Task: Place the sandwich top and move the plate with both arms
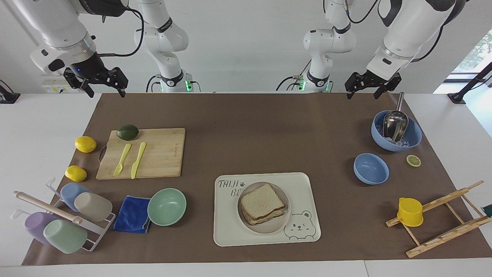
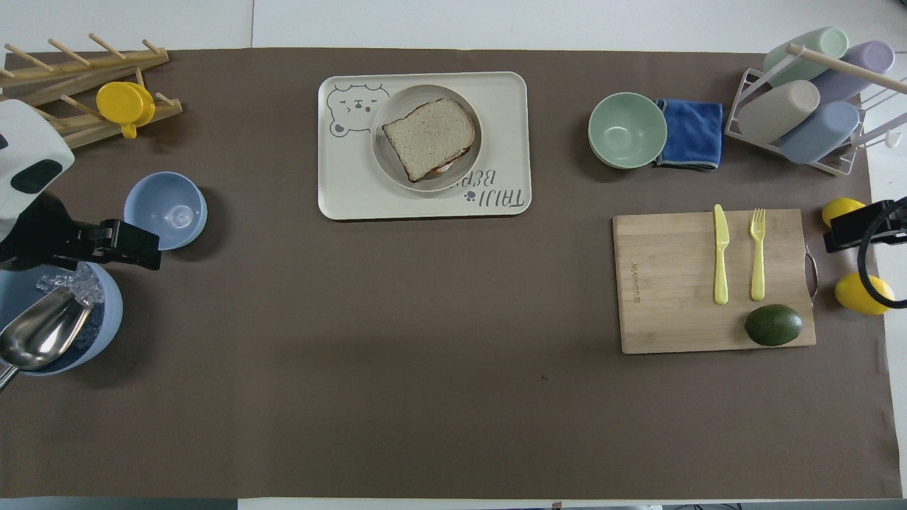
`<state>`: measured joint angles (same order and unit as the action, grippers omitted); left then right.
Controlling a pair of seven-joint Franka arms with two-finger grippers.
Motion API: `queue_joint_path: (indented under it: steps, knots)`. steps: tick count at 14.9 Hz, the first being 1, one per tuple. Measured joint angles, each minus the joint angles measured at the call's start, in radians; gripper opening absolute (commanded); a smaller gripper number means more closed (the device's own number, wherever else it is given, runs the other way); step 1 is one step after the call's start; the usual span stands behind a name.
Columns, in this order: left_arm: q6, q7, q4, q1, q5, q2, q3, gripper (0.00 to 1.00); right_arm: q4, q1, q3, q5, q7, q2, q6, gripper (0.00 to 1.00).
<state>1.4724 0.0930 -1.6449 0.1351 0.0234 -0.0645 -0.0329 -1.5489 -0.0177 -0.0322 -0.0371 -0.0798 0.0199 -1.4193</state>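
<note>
The sandwich top (image 1: 262,201) already caps the sandwich on the plate (image 1: 265,229), which sits on the bear tray (image 1: 303,184). Well apart from the tray, the left gripper (image 1: 371,90) and right gripper (image 1: 103,86) hang open, empty. Both should descend together and pinch opposite sides of the rim evenly.

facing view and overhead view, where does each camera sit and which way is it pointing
Facing view: high across the table, looking at the robots; both arms show in part, the left gripper and the right gripper up near their own end of the table, both open and empty.
Overhead view: high above the robots' end, looking forward and steeply down; only the left arm's wrist and gripper and a bit of the right gripper show at the edges.
Shared: the sandwich top on the plate on the bear tray, half a turn apart.
</note>
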Motion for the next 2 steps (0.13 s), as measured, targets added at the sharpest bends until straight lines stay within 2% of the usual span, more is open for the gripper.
queue_joint_path:
  steps: [2]
  knots:
    - [0.029,0.000,-0.001,-0.002,0.000,0.003,0.002,1.00,-0.009,0.002,0.003,0.000,0.000,0.000,0.000,1.00]
